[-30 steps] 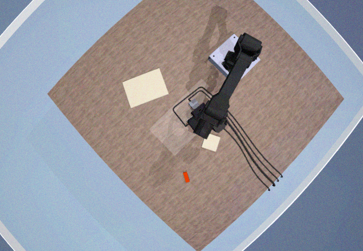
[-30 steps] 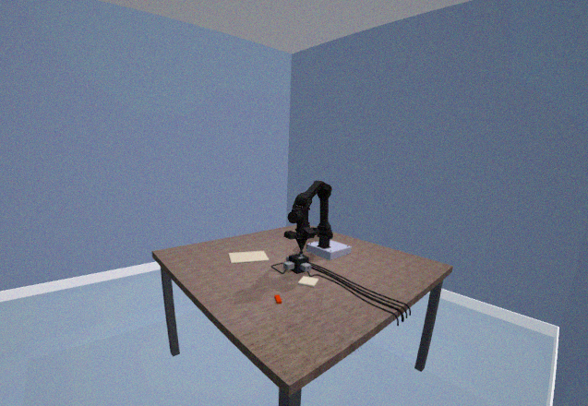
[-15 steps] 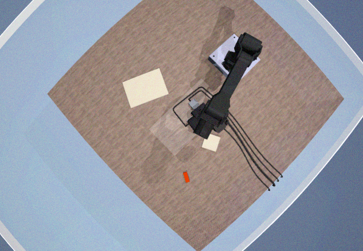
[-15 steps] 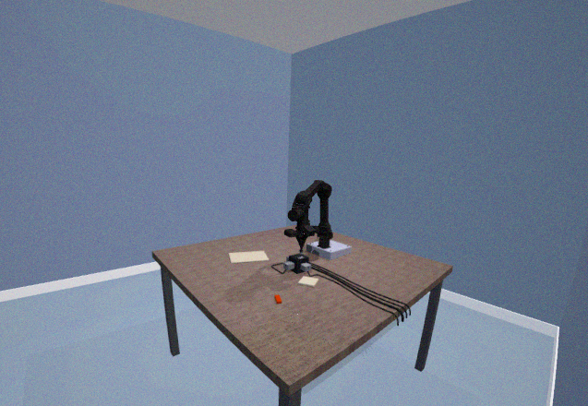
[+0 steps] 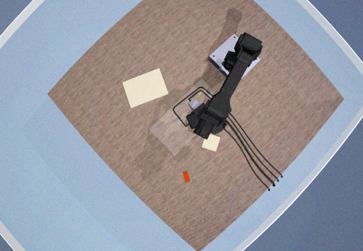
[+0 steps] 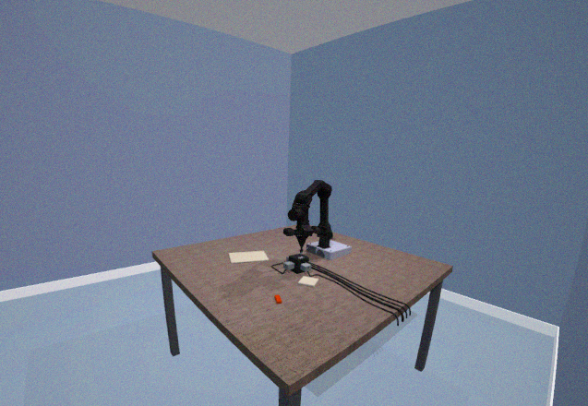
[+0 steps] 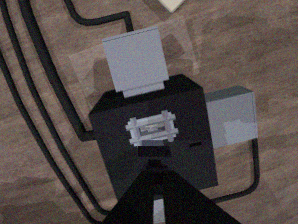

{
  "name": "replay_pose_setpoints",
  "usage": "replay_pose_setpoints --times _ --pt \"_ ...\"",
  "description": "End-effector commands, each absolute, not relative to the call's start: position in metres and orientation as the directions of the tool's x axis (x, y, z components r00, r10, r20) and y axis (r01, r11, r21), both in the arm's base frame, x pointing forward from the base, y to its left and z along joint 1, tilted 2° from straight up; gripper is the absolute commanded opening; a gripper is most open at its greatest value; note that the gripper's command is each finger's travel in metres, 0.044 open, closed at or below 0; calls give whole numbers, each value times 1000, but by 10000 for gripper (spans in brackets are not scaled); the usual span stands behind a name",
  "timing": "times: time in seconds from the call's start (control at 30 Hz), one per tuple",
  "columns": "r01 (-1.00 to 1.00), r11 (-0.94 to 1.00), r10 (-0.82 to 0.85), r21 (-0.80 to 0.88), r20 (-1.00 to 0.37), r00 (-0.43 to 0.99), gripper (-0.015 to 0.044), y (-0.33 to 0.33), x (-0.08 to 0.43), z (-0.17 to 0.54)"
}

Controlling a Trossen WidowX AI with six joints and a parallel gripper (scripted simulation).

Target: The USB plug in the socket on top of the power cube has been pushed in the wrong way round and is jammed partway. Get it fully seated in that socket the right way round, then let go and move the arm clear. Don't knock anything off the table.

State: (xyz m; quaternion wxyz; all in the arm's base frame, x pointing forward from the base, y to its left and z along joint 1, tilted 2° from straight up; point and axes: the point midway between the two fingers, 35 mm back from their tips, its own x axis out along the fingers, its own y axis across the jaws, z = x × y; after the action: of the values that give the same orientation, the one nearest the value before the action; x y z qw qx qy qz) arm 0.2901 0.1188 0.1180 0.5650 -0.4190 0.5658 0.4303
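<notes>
The black power cube (image 6: 297, 269) (image 7: 200, 167) stands on the table. A pale raised frame (image 7: 131, 136) surrounds the socket on its top. My gripper (image 6: 301, 250) (image 7: 157, 180) points down over the cube and is shut on the USB plug (image 7: 154, 150), a small dark body with a grey end beside the near side of the socket frame in the wrist view. Whether the plug's end is inside the socket or just above it cannot be told. The cube appears slightly turned relative to the gripper. In the top view the arm hides the plug and socket.
Grey blocks (image 6: 288, 267) (image 6: 306, 268) (image 7: 135, 60) (image 7: 232, 120) with black cables sit at the cube's sides. Cables (image 5: 251, 148) run over the table edge. Pale sheets (image 5: 145, 88) (image 5: 211, 142) and an orange block (image 5: 186, 177) (image 6: 278, 299) lie on the table.
</notes>
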Motion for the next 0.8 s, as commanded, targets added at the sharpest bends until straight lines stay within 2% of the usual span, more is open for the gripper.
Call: replay_pose_setpoints --times 0.0,0.77 --pt "-931 366 12 15 -1000 -12 0 119 290 117" --pt "-560 828 12 16 -1000 -11 0 119 290 118"
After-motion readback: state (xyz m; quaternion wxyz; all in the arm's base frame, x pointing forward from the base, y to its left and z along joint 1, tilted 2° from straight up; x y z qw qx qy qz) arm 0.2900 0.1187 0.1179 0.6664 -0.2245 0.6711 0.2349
